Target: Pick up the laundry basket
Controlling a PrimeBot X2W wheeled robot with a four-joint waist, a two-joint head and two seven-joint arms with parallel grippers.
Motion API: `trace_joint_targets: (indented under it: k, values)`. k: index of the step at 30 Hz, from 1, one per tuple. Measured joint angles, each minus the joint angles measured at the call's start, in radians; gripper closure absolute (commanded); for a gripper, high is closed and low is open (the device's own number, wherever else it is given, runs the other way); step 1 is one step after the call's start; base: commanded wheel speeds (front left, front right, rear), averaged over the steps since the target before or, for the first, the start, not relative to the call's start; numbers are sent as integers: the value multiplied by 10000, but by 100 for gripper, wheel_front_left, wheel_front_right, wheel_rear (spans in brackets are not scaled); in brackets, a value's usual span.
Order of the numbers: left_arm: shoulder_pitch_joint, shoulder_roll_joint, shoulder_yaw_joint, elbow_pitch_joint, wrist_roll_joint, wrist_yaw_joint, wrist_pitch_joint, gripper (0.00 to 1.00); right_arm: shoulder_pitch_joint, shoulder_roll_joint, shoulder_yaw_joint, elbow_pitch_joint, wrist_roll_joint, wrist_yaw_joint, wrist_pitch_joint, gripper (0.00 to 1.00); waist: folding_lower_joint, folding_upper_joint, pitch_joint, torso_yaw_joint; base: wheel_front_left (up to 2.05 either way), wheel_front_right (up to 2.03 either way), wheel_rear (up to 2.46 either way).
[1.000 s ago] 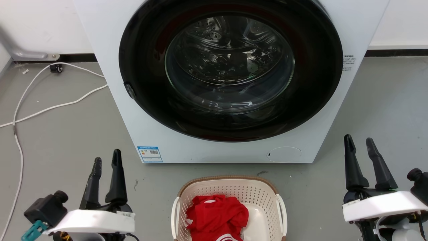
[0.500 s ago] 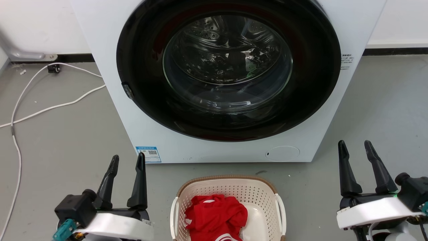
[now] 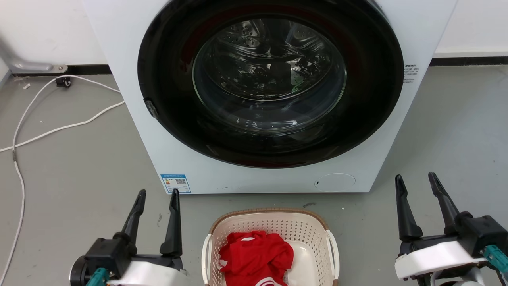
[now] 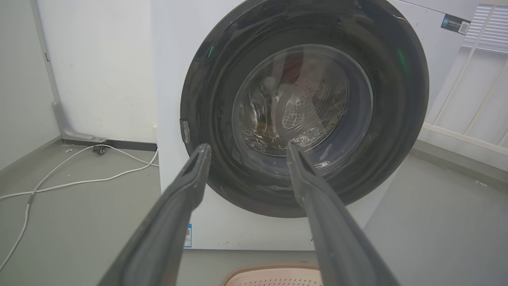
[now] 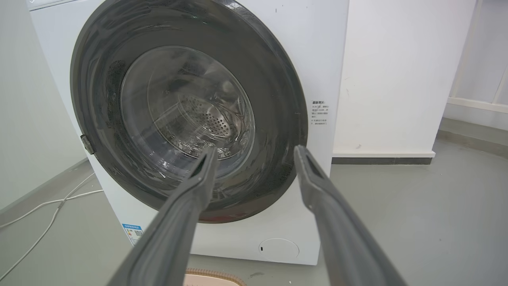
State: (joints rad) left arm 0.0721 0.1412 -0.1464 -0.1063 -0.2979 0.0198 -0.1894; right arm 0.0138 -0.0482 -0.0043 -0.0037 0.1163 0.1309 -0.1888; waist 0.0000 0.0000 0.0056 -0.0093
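The cream laundry basket with a brown rim and white side handles sits on the grey floor at the bottom centre of the head view, a red garment lying inside. Its rim edge peeks in at the bottom of the left wrist view, and its rim also shows low in the right wrist view. My left gripper is open, just left of the basket. Open too, my right gripper stands well to the basket's right. Both hold nothing.
A white front-loading washer with its dark round door shut stands right behind the basket. White cables trail over the floor at the left. Bare grey floor lies to both sides of the washer.
My left gripper has moved right, toward the basket, and lower in view. My right gripper has shifted slightly left and lower. The basket has stayed put.
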Motion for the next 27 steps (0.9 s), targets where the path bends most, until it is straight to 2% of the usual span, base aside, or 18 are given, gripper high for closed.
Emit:
trace_joint_targets:
  k: [15, 20, 23, 27]
  values:
    - [168, 142, -560, 359, 1039, -36, -332, 0, 137, -4, 245, 261, -1302, 0, -309, 0, 0, 0, 31, -23, 0, 0, 0]
    - [339, -299, -81, 573, 673, -380, -430, 0, 137, -6, 245, 282, -1080, 0, -408, 0, 0, 0, 30, -60, 0, 0, 0]
    - [364, -368, 140, 794, 851, -748, -474, 0, 155, -8, 251, 339, -945, 2, -485, 0, 0, 0, 23, -72, 0, 0, 0]
    - [428, -541, 328, 991, 1191, -995, -535, 0, 188, -8, 203, 489, -640, 0, -539, 0, 0, 0, 11, -90, 0, 0, 0]
